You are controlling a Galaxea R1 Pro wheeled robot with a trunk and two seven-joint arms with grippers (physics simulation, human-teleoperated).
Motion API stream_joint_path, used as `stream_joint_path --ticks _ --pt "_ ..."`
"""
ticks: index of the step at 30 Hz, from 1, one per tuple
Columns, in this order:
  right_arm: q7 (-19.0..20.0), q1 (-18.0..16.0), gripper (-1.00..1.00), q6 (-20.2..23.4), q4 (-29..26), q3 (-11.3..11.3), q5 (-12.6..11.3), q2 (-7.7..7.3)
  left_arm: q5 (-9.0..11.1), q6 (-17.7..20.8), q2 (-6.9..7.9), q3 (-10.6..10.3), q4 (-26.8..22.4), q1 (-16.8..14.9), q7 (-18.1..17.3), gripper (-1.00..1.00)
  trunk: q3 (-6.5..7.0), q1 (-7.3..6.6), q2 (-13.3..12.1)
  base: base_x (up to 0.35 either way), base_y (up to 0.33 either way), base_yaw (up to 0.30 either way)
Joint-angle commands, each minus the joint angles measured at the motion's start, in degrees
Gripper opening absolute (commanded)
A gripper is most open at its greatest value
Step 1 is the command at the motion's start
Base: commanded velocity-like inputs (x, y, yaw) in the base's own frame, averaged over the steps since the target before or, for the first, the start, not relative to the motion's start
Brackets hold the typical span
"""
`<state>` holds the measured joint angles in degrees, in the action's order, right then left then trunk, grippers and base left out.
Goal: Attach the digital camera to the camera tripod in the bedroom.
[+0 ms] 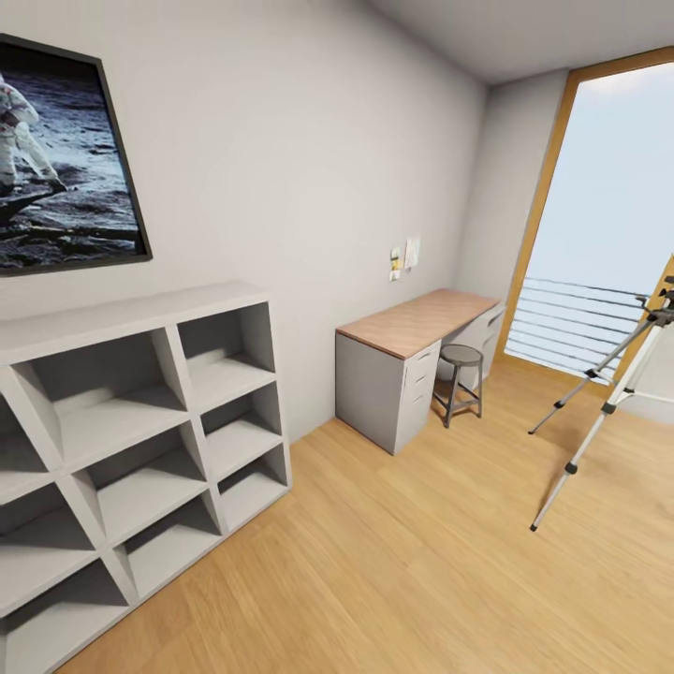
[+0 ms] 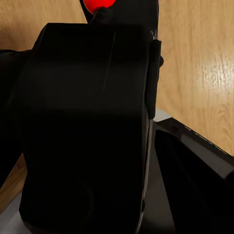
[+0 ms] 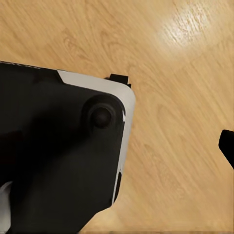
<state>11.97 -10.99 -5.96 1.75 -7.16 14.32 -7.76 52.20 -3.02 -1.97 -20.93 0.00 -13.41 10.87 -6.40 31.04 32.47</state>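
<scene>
The camera tripod [image 1: 610, 401] stands at the right edge of the head view on the wood floor, silver legs spread, its black head cut off by the frame edge. In the left wrist view the black digital camera [image 2: 83, 122] sits very close to the lens, its red button [image 2: 99, 4] on top. My left gripper [image 2: 87, 131] is shut on it above the floor and my own base. In the right wrist view my right gripper [image 3: 119, 146] hangs open over the floor, with one black fingertip [image 3: 228, 146] showing and nothing in it.
A grey cube shelf [image 1: 140, 440] stands against the left wall under a framed moon picture [image 1: 56, 159]. The wood-topped grey desk [image 1: 421, 323] and a round stool [image 1: 460, 356] are ahead. The tall window [image 1: 608, 187] with railing bars is behind the tripod. My dark base [image 3: 53, 156] is below.
</scene>
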Motion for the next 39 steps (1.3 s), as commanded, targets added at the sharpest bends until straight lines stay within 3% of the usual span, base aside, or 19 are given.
stream_joint_path --ticks 1,7,12,24,39 --pt "0.1 -0.1 1.0 -0.3 0.2 -0.5 0.5 -0.02 0.5 -0.1 -0.05 -0.5 0.0 0.0 0.2 -1.0 0.08 -0.21 -0.3 0.0 0.0 0.0" --pt "-0.4 0.3 1.0 0.0 0.2 -0.5 0.5 0.2 0.4 -0.1 -0.12 -0.6 0.0 0.0 -0.9 -1.0 1.16 -1.52 -2.7 0.0 0.0 0.0" --pt "-0.6 1.9 1.0 0.0 0.3 -0.5 0.4 0.06 0.4 -0.1 0.07 -0.5 0.0 0.1 -5.7 -1.0 2.06 -2.62 -4.7 0.0 0.0 -0.04" --pt "-0.9 2.4 1.0 0.2 0.3 -0.7 0.4 0.31 0.4 -0.1 0.29 -0.6 0.0 0.2 -8.5 -1.0 4.21 -5.26 -9.6 0.0 0.0 -0.241" --pt "-0.9 2.5 1.0 0.2 0.3 -0.7 0.4 0.37 0.4 -0.1 0.3 -0.6 0.0 0.2 -8.7 -1.0 4.21 -5.26 -9.6 0.0 0.0 -0.285"
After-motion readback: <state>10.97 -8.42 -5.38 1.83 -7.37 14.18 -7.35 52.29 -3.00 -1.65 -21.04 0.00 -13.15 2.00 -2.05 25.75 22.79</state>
